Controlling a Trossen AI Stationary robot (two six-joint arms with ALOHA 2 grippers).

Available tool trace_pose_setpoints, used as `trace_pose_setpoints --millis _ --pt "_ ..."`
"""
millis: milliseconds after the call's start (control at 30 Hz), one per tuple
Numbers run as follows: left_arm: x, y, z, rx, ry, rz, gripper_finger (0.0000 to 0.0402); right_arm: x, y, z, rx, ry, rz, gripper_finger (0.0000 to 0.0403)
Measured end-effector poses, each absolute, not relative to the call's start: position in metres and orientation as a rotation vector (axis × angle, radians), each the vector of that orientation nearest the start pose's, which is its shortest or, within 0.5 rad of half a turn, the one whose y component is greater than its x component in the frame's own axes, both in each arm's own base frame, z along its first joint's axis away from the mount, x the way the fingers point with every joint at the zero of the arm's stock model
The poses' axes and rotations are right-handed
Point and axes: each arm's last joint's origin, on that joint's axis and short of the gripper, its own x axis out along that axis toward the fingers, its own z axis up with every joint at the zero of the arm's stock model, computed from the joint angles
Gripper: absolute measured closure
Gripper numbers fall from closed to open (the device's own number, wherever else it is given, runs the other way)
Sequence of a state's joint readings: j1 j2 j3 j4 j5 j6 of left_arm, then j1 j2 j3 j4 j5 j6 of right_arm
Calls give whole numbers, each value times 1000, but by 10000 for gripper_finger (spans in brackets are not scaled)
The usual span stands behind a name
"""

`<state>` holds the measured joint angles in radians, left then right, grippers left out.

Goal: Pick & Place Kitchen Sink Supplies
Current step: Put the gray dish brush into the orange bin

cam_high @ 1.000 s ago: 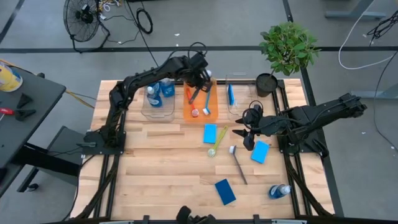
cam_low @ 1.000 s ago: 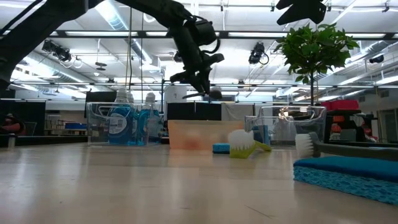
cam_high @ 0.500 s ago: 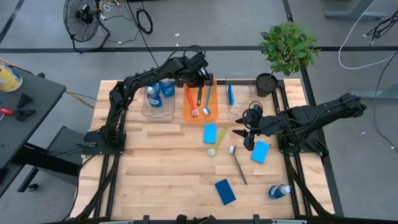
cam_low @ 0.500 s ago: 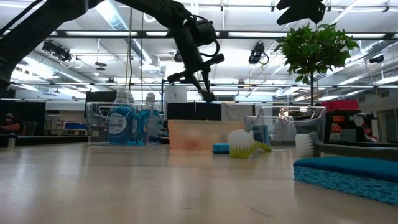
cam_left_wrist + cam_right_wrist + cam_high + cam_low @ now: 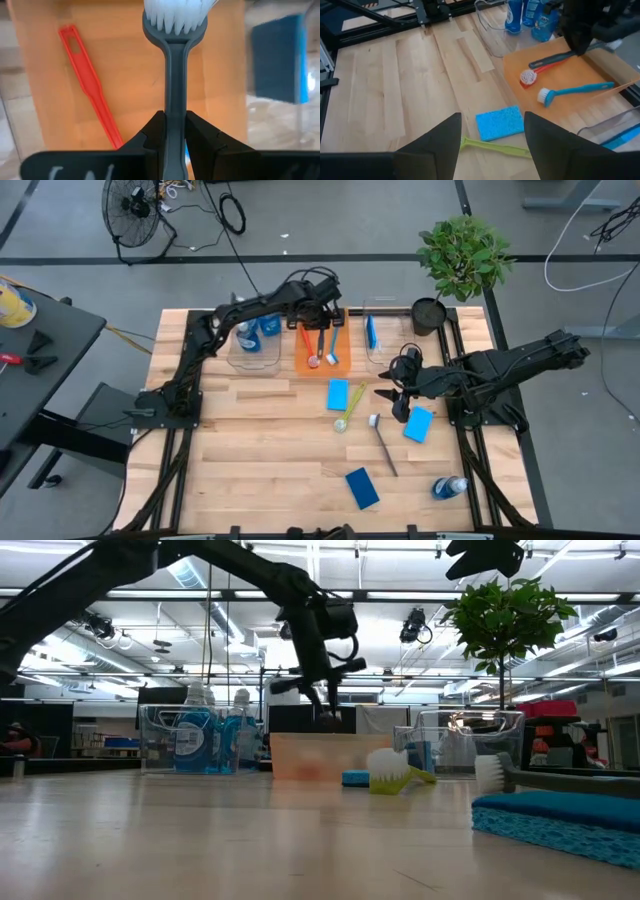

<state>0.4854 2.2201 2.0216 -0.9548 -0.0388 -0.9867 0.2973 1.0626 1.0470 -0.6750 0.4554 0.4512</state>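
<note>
High view: your left gripper (image 5: pixel 322 315) sits over the orange bin (image 5: pixel 322 365) at the table's far edge; a red brush (image 5: pixel 310 348) and a blue brush (image 5: pixel 333 344) lie in it. Your right gripper (image 5: pixel 393 400) waits near a blue sponge (image 5: pixel 418 424). A yellow-green brush (image 5: pixel 349 409) and a second sponge (image 5: pixel 338 394) lie mid-table.

Low view: left gripper (image 5: pixel 322 690) hangs above the orange bin (image 5: pixel 320 756), the clear bin of blue bottles (image 5: pixel 197 740) beside it.

Left wrist view: fingers (image 5: pixel 202 137) clamped on the dark grey brush (image 5: pixel 175 75) handle, bristles over the orange floor; red brush (image 5: pixel 92 97) alongside.

Right wrist view: your right gripper's (image 5: pixel 492 142) fingers stand apart above the sponge (image 5: pixel 500 123).
</note>
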Motion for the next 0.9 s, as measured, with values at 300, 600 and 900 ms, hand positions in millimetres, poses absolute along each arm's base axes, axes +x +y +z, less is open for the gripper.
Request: trace_pose_setpoints --millis 300,600,900 --pt "422 217 225 -1106 852 992 323 204 49 331 181 593 -291 185" --pt "423 218 225 -1105 838 1002 254 204 49 330 180 594 -291 185" --pt "424 219 226 -1039 856 961 192 204 49 330 171 595 -288 185"
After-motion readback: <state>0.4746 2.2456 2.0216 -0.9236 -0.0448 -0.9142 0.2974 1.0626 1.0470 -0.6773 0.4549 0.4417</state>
